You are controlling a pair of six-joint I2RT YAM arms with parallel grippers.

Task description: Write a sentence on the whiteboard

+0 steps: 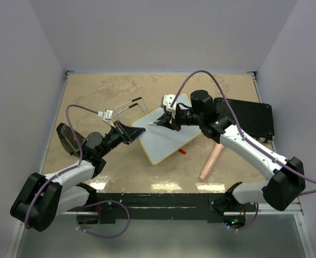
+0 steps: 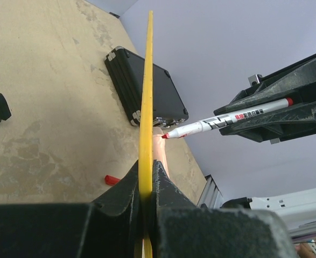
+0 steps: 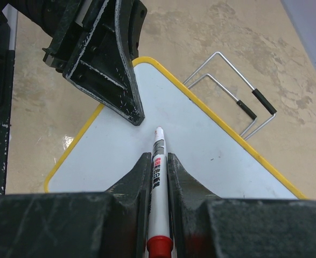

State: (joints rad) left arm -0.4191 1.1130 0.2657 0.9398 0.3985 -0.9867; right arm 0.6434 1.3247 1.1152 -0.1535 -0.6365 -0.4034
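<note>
Whiteboard [image 2: 146, 80] face hidden edge-on from left wrist, thin yellow rim pinched in left gripper [image 2: 145, 176]. White marker [image 3: 158, 144] clamped in right gripper [image 3: 158, 157], tip contact with board unclear.

The whiteboard [image 3: 201, 145] just beyond the right gripper [image 3: 158, 161] has a smooth, faintly glossy white face and a yellow, plastic-looking rim. The marker [image 3: 159, 183] between its fingers [image 3: 131, 188] is glossy white plastic. The fingers are matt black and scuffed whitish. Beyond the board, a thin shiny wire stand [image 3: 247, 109] lies on the mottled beige table [image 3: 211, 37].

Beige table [image 1: 93, 97], black case [image 1: 252, 118] on it
</note>
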